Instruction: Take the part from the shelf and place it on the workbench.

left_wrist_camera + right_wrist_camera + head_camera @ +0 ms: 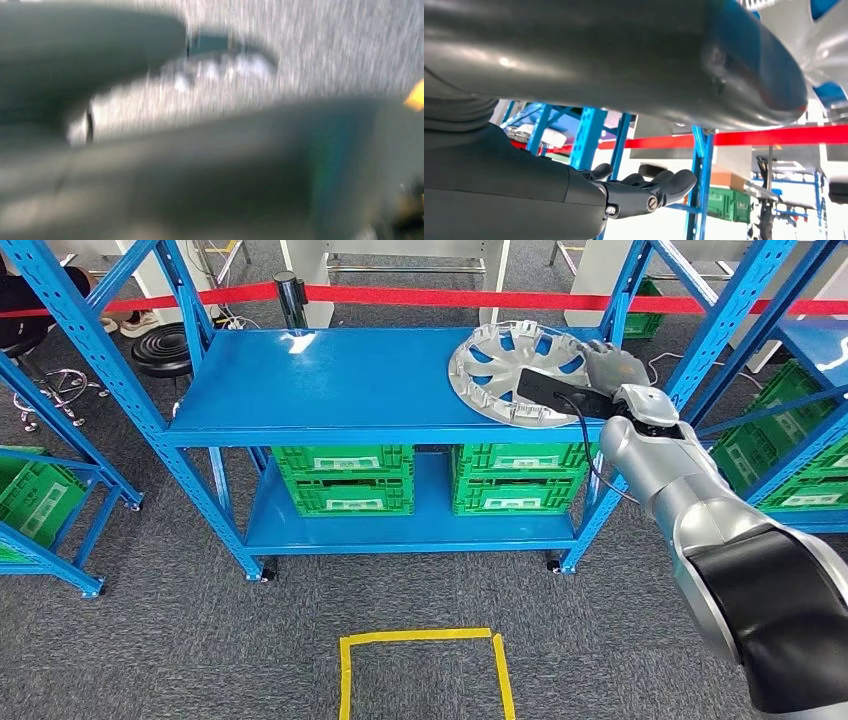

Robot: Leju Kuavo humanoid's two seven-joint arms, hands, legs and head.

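A silver hubcap [510, 365] lies on the top board of the blue shelf [330, 380], at its right end. My right hand [612, 365] reaches over the shelf and sits at the hubcap's right rim. In the right wrist view the thick grey thumb [624, 55] lies just beside the hubcap [819, 45], and the dark fingers [649, 192] stand apart from it with nothing between them. The left wrist view is heavily blurred: my left hand [175, 165] is a grey smear over grey carpet, and how its fingers lie cannot be made out.
Green crates [345, 475] fill the shelf's lower board. A red barrier tape [450, 297] runs behind the shelf. More blue racks with green crates [30, 500] stand at both sides. A yellow tape square [420, 640] marks the carpet in front. A black stool [165, 345] stands back left.
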